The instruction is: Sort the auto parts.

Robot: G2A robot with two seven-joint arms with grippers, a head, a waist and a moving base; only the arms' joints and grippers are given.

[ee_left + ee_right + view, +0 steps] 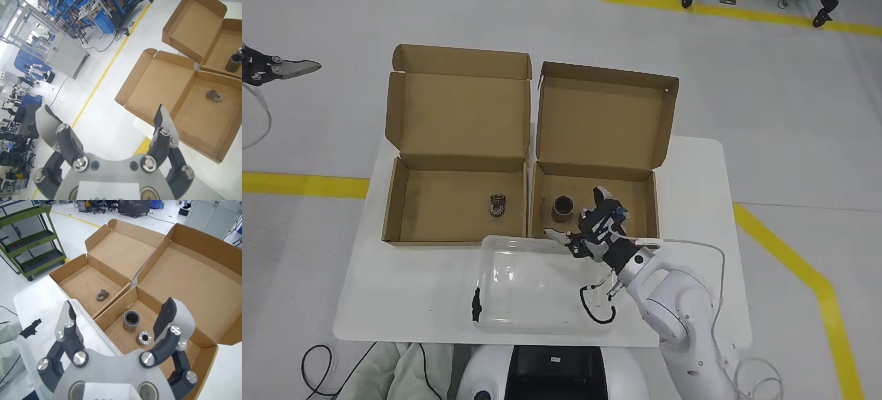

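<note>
A clear bin (527,290) is set at the near edge of the desk (697,200), and above its far right corner the right gripper (119,305) is held spread, with nothing in it. Behind, toward the far edge, a dark sleeve (130,321) and a silver bushing (145,338) are kept in the right box (642,205), and two bearings (103,294) in the left box (437,205) beside it — both lids are folded back. Off the desk, beyond its far left corner, the left gripper (103,108) is held spread and empty.
</note>
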